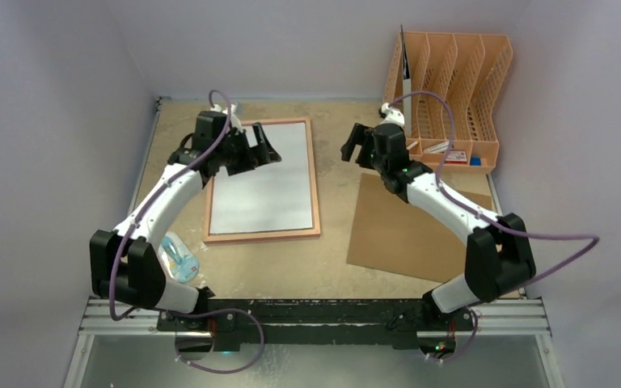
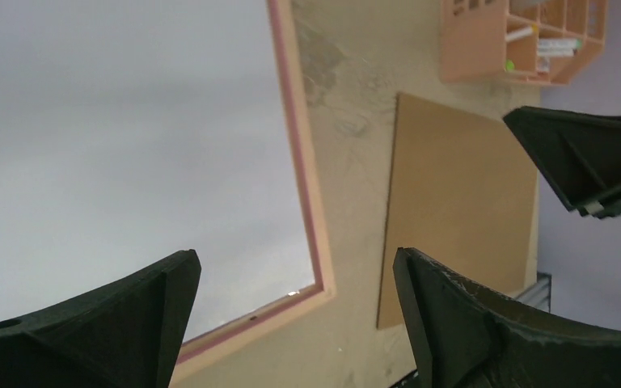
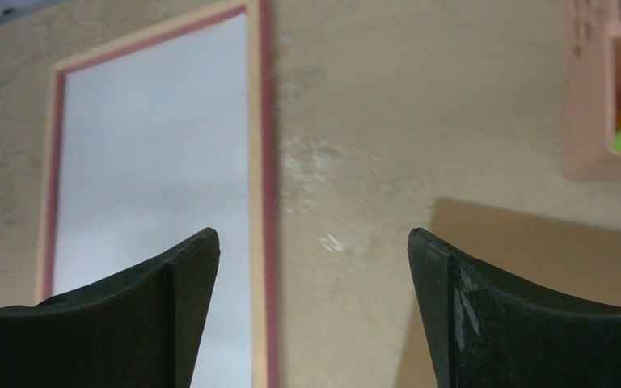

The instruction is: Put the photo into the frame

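The frame (image 1: pixel 316 186) lies flat on the table left of centre, its pinkish-tan edge up. A plain white sheet, the photo (image 1: pixel 267 182) with its white back up, fills the frame's opening; no print shows. My left gripper (image 1: pixel 268 149) is open and empty above the frame's far left part. In the left wrist view the photo (image 2: pixel 129 145) and the frame's corner (image 2: pixel 323 283) lie under my left gripper (image 2: pixel 295 263). My right gripper (image 1: pixel 352 144) is open and empty above bare table right of the frame (image 3: pixel 265 162); its own view shows it (image 3: pixel 314 238) beside the photo (image 3: pixel 154 153).
A brown hardboard backing sheet (image 1: pixel 416 234) lies flat at the right, seen also in the wrist views (image 2: pixel 461 202) (image 3: pixel 534 250). An orange file rack (image 1: pixel 453 89) stands at the back right. A small pale blue object (image 1: pixel 179 259) lies by the left arm's base.
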Motion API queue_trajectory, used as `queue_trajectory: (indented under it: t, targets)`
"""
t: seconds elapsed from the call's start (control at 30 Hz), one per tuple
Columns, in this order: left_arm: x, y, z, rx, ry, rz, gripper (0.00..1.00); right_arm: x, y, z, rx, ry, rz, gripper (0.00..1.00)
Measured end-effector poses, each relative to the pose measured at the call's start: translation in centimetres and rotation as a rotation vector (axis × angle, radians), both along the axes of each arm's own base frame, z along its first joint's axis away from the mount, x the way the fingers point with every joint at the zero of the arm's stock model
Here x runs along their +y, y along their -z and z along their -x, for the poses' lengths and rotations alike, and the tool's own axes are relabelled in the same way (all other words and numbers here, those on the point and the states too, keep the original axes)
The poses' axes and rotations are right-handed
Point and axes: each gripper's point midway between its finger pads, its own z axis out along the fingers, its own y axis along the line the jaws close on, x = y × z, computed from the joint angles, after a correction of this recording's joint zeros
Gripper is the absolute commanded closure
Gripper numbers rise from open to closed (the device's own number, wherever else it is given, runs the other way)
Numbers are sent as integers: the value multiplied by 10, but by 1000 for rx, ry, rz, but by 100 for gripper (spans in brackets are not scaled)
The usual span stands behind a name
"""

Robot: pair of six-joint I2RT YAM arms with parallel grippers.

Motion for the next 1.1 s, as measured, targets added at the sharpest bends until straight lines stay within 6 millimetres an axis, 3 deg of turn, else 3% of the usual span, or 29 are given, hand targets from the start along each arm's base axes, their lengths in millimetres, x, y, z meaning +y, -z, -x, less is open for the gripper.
queue_trajectory:
  t: [0.27, 0.47, 0.6, 0.7, 0.83, 1.0, 1.1]
  targets:
    - [-100, 12, 59, 14, 231, 81, 6, -80, 53, 59, 133, 184, 117, 6]
    - [-170, 48, 94, 94, 367, 85, 10, -160, 52, 70, 154, 442, 91, 6]
    - [-207, 79, 104, 168, 401, 53, 12, -209, 51, 74, 154, 621, 71, 6]
    - [-232, 94, 108, 199, 419, 44, 12, -240, 61, 83, 182, 730, 55, 6]
    - [-246, 111, 109, 231, 407, 33, 12, -267, 84, 102, 246, 819, 42, 5]
    - [-247, 124, 110, 262, 369, 16, 12, -272, 114, 122, 333, 845, -8, 1]
    - [-250, 124, 114, 261, 376, 16, 12, -283, 122, 130, 360, 883, -73, 2]
